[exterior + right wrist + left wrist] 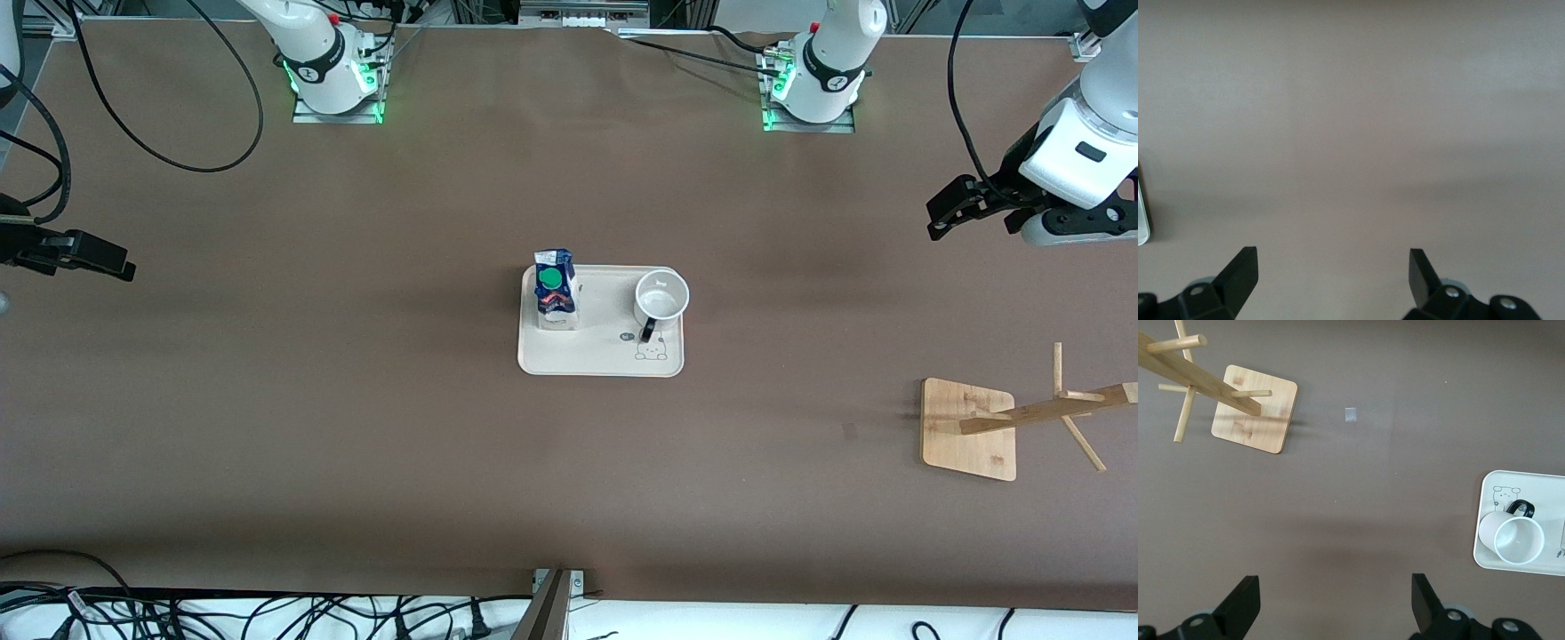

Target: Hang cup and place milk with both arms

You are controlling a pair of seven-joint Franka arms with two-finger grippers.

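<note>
The white cup (661,296) stands upright on a beige tray (601,356) in the middle of the table, its black handle toward the front camera. The blue milk carton (555,289) with a green cap stands on the same tray, toward the right arm's end. My left gripper (944,213) is open and empty, up over the table's left-arm end. Its wrist view (1336,600) shows the cup (1511,537) and tray (1498,493). My right gripper (116,262) is open and empty over the right arm's end; its wrist view (1333,273) shows bare table.
A wooden cup rack (969,428) with pegs stands near the left arm's end, nearer the front camera than the tray; it also shows in the left wrist view (1255,410). A small grey mark (850,430) lies beside it. Cables (267,613) run along the front edge.
</note>
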